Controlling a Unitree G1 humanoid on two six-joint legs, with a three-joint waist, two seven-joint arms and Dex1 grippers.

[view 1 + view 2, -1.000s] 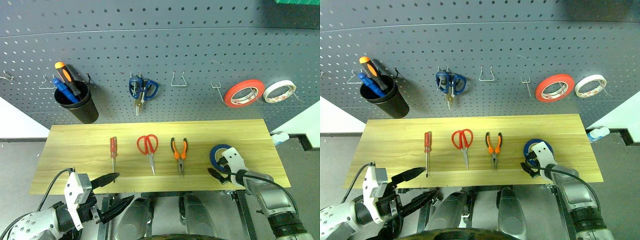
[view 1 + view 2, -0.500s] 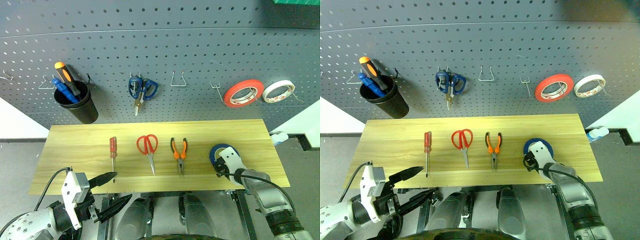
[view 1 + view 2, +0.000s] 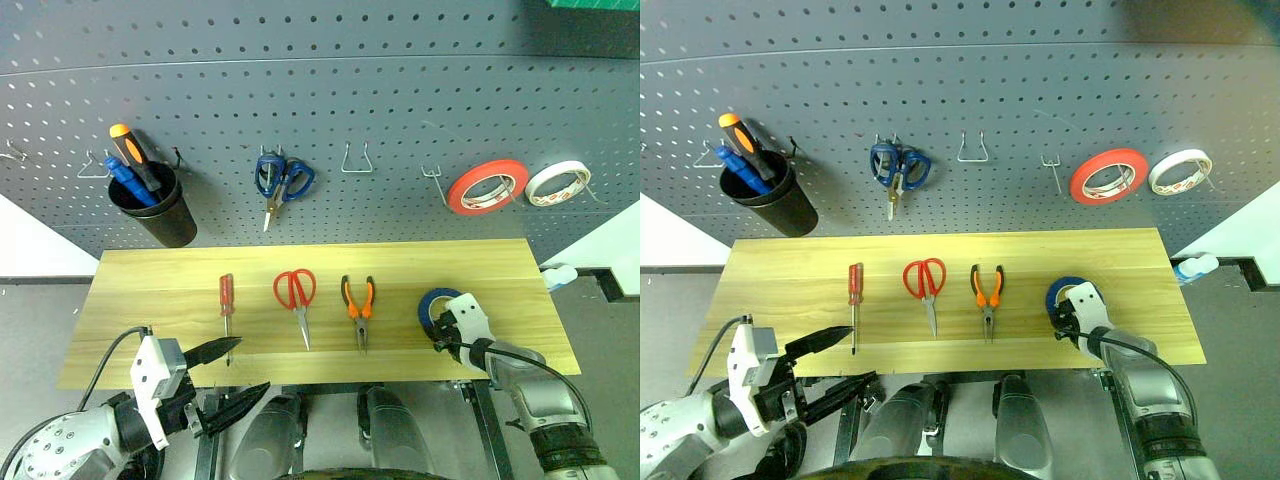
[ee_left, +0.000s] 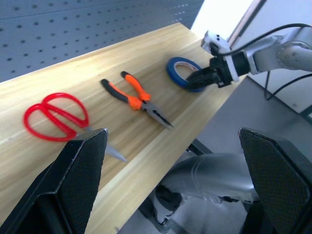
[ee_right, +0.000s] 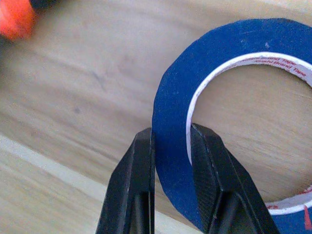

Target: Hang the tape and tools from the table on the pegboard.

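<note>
— Blue tape, where does it sit?

— On the light wood bench, toward its right end, lying flat near the front edge. The right gripper is clenched on the near part of the ring: one black finger presses the outer blue face, the other stands inside the hole against the white core.

— And the tools?

— All on the bench, in a row left of the tape, well apart from each other. The red-handled screwdriver lies farthest toward the left end, then the red-handled scissors, then the orange-and-black pliers, nearest the tape. Each has its handle toward the back edge and its tip toward the front edge.

— The other arm?

— The left gripper hangs off the front edge near the left corner, its fingers spread wide, grasping nothing.

— What does the pegboard carry?

— A black cup at the left with an orange-and-black screwdriver and blue handles in it, blue-handled scissors on a hook, a bare wire hook, another bare hook, then a red-orange roll and a white roll at the right.
</note>
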